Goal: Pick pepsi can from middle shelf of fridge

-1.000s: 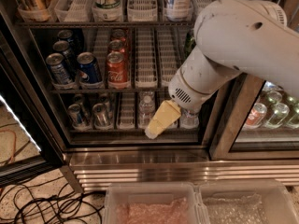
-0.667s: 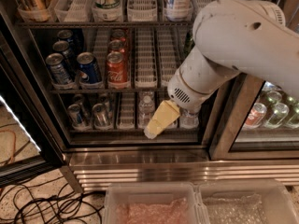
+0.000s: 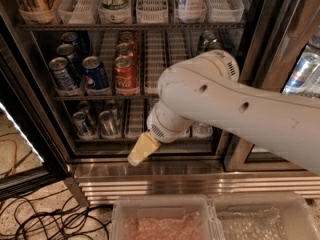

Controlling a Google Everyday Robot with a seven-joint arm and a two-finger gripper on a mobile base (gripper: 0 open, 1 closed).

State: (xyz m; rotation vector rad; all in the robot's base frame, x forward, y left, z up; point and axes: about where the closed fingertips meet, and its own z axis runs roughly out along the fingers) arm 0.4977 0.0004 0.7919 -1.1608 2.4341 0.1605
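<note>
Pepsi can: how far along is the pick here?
Done: the arm is at the open fridge. In hand: the tool hangs low by the bottom shelf, below and right of the pepsi can. Left: the can stands untouched on the middle shelf, not yet grasped.

The single camera is looking down at a slant into the fridge (image 3: 252,59) from close in front, facing its shelves almost head-on. It is taking in the middle shelf (image 3: 75,97) at upper left and two clear bins (image 3: 160,204) along the bottom edge. The robot's arm (image 3: 240,109) is filling the right half, and the gripper (image 3: 142,149) is hanging low at centre, just above the ribbed base strip (image 3: 200,186).
</note>
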